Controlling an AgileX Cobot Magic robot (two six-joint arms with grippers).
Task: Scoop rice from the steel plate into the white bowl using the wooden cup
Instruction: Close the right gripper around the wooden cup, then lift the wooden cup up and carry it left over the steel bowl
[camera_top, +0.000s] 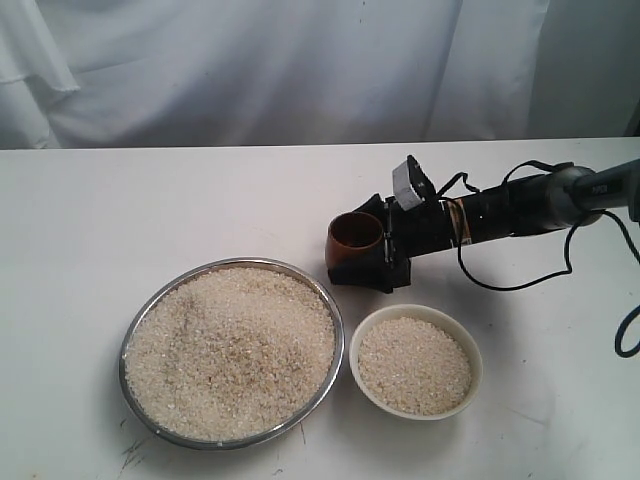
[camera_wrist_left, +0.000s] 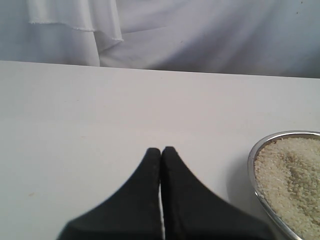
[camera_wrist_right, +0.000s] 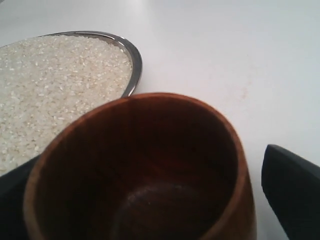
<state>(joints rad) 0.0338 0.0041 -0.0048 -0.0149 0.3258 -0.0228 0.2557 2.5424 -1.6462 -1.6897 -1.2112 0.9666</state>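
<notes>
Reddish-brown barrel-shaped wooden cup (camera_wrist_right: 145, 150), empty, upright between the right gripper's (camera_top: 362, 250) wide-spread fingers (camera_wrist_right: 290, 190); one visibly clear, other possibly touching. Looks light, stiff, smooth: grip mid-barrel. Left gripper (camera_wrist_left: 161, 152) closed, empty.

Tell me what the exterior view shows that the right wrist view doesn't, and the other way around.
Only the exterior view: the white bowl with rice in it, the right arm, the cloth backdrop.

Only the right wrist view: the wooden cup seen down to its dark bottom, no rice visible inside, and a gap between it and one gripper finger.

Both: the steel plate heaped with rice, the wooden cup, the right gripper around it, the white table.
</notes>
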